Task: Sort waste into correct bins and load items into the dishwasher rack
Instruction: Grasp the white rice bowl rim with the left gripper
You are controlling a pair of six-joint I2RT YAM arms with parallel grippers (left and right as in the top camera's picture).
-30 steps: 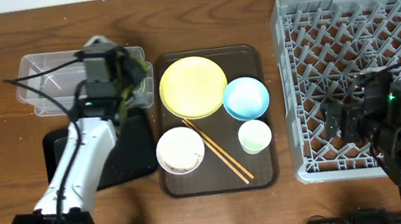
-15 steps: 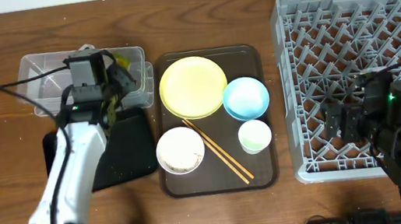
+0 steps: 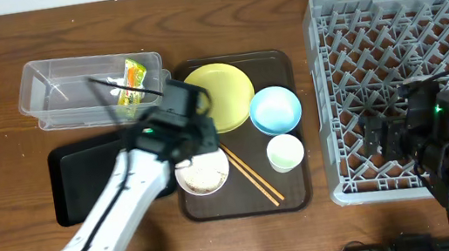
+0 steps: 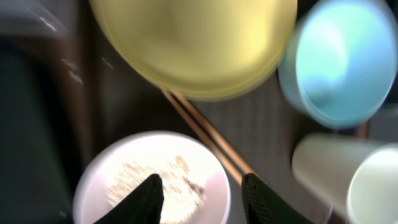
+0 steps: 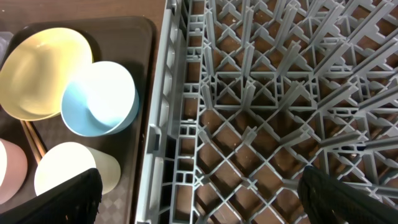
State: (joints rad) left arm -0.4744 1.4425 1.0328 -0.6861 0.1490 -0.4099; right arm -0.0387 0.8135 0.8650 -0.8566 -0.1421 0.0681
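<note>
Hovering directly above the round white bowl (image 4: 149,142) of whitish cooked rice (image 4: 134,183), the left gripper (image 4: 202,194) is hanging half open and empty. The right gripper (image 5: 202,199) is gaping empty over the grey pegged plastic rack (image 5: 249,93), well apart.

Wrapper (image 3: 133,76) — inside the clear tub (image 3: 53,97).

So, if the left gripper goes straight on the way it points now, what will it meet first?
Probably the white bowl holding rice, directly ahead of the left gripper; depth is unclear.
</note>
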